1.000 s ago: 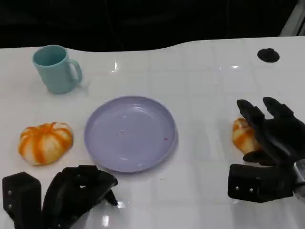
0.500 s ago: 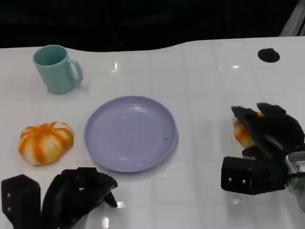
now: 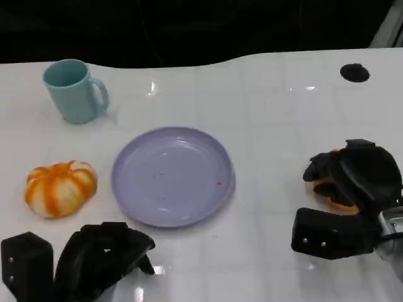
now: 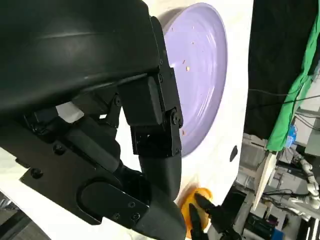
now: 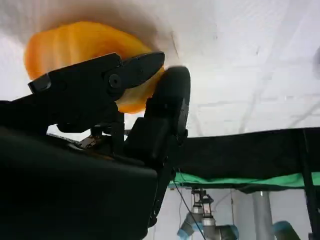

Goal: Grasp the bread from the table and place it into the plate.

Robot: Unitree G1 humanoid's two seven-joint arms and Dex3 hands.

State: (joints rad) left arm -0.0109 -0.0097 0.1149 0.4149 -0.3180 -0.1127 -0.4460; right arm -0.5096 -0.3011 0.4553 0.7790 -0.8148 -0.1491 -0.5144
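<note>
Head view: right hand [image 3: 352,179] grips the rounded, glossy orange bread [image 3: 332,193].

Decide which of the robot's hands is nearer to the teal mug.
Left. The left hand rests at the table's near edge below the teal mug; the right hand is far across, wrapped around a bread.

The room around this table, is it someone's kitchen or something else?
Probably a robot lab or test room, not a kitchen. Behind the white table hang black and green cloths, and another robot arm stands there. The cup and plate look like practice props.
</note>
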